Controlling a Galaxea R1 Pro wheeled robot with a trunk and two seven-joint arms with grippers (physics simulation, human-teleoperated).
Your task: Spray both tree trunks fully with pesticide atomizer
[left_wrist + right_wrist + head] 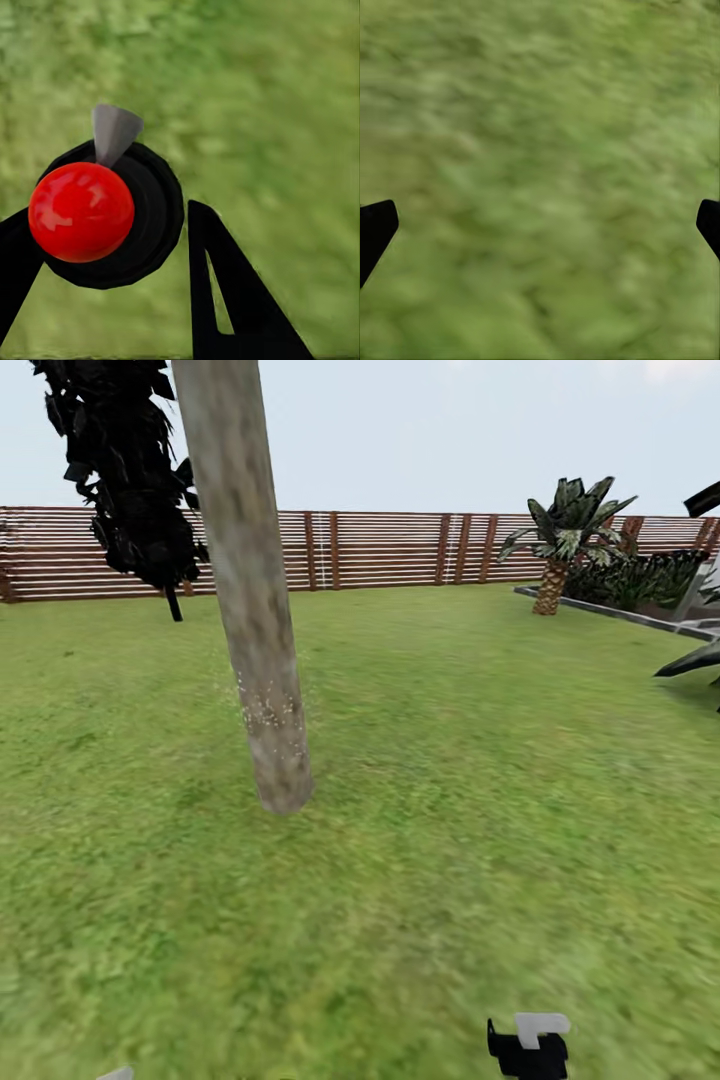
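Green grass [480, 780] covers the garden up to a brown slat fence [380, 545]. One thick pale trunk [250, 590] stands in the head view, left of centre, its long axis nearly upright with the top leaning a little to the left; small pale specks sit on its lower part. One dark bushy tree [130, 470] stands behind it and one palm [565, 535] at the far right.

One atomizer [101, 214] with a red round body, black collar and grey nozzle sits between the fingers of the left end effector [112, 247], which holds it. The nozzle points away from the fingers, over the grass. The right end effector [540, 225] is wide apart, above the grass.
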